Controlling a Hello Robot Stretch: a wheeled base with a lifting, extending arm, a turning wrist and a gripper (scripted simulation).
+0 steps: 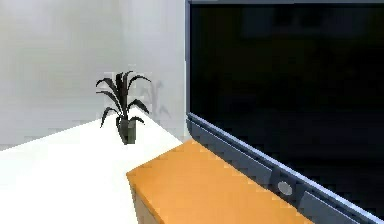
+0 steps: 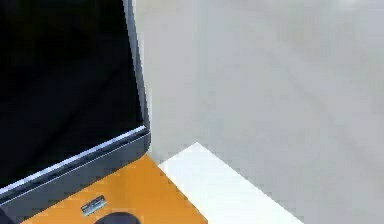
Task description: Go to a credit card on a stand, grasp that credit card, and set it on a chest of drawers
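A large black television screen with a grey-blue frame stands on an orange wooden stand top at the forward view's right. The same screen fills the arm side view's left, above the orange stand top. A small grey flat piece lies on that orange top near the screen's base, and a dark rounded shape sits at the bottom edge beside it.
A dark-leaved potted plant stands on the pale floor in the room's corner in the forward view. Pale walls rise behind it. In the arm side view, white floor lies to the right of the stand, below a bare pale wall.
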